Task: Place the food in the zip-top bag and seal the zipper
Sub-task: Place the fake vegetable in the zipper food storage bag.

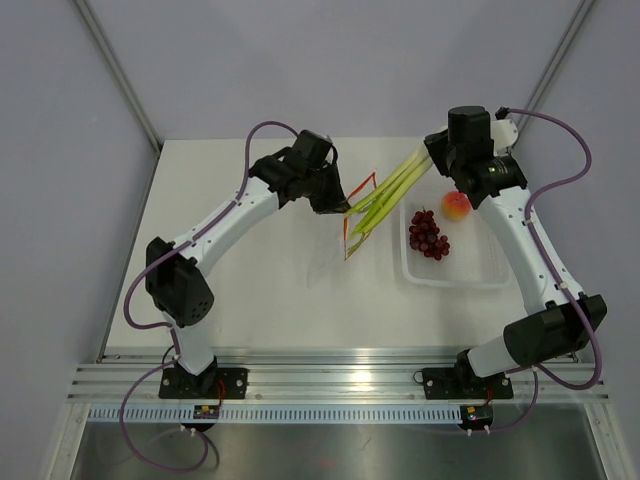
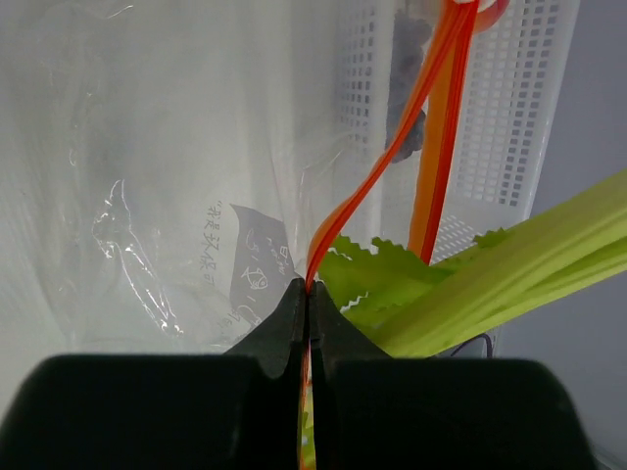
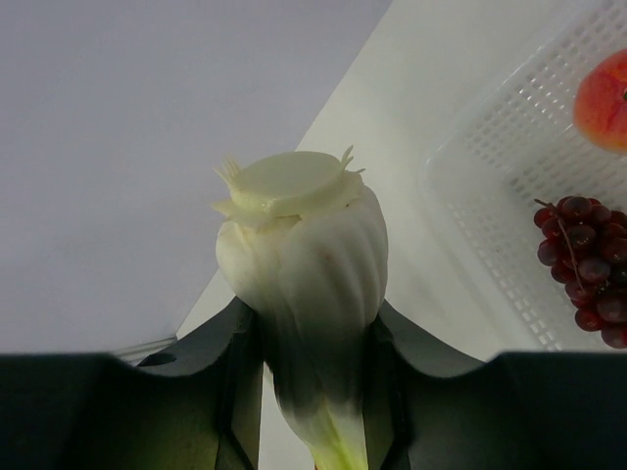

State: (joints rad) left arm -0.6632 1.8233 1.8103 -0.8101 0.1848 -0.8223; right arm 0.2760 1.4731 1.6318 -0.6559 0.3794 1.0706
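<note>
The left tool is fully closed, and its two tips pinch the orange-red zipper of the zip-top bag partway along one side of the mouth. The two strips of the zipper stand apart, so the mouth of the bag stands open. In the top view the left tool holds the bag near the middle of the counter, just left of the tray.

The right tool has its jaws partly open and closed on the white root end of the celery stalks, one finger pressing on each side of the bulb. The cut base of the bunch points toward the wrist camera. From above, the right tool is at the far side of the counter, and the celery stalks go down in a slant from it toward the bag. Their green leafy tips are at the open mouth and appear to lie between the two zipper strips; how deep they reach inside I cannot tell.

The dark red grapes and the orange-pink peach lie in the clear perforated tray, the peach just beyond the grapes, both in its far left part. No tool touches them.
</note>
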